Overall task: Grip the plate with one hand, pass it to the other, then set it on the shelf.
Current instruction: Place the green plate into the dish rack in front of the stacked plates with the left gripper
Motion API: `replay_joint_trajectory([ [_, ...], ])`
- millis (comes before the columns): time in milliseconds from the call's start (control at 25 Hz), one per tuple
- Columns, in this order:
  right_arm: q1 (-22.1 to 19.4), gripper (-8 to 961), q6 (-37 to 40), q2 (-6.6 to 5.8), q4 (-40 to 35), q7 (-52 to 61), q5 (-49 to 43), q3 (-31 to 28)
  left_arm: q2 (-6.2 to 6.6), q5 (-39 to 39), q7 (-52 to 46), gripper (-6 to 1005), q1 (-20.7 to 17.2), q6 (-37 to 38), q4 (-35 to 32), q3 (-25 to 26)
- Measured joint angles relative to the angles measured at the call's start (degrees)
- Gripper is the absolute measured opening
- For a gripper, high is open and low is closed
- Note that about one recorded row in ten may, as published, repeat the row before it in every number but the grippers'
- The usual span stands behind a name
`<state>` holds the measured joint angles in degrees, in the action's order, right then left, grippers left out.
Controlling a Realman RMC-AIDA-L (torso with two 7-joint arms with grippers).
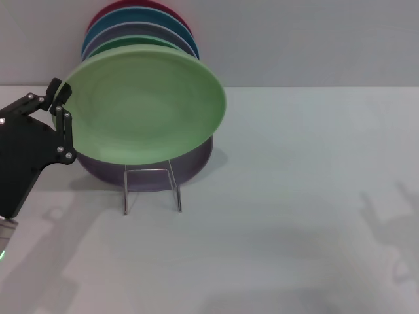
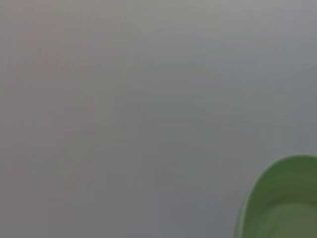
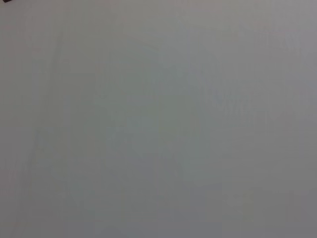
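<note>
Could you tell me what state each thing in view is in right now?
light green plate: tilted, held at its rim above the rack's front.
left gripper: shut on the plate's edge.
wire rack: standing on the table, front loop bare.
stacked plates: upright in the rack behind.
right gripper: not in view.

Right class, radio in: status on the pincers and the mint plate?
Left pincer clamped on mint-green plate rim, plate held tilted above wire rack. Right pincer out of view. Lavender plate sits directly behind.
</note>
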<state>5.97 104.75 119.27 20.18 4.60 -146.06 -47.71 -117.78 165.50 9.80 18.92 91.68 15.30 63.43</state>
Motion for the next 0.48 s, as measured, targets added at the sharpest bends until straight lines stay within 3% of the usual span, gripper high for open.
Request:
replay_joint_trajectory([
  [480,0.0,716,0.3,0.06,0.1,-0.1,0.0,0.5,-0.05,0.0,-0.7,114,0.9,-0.4,-2.6,0.4],
])
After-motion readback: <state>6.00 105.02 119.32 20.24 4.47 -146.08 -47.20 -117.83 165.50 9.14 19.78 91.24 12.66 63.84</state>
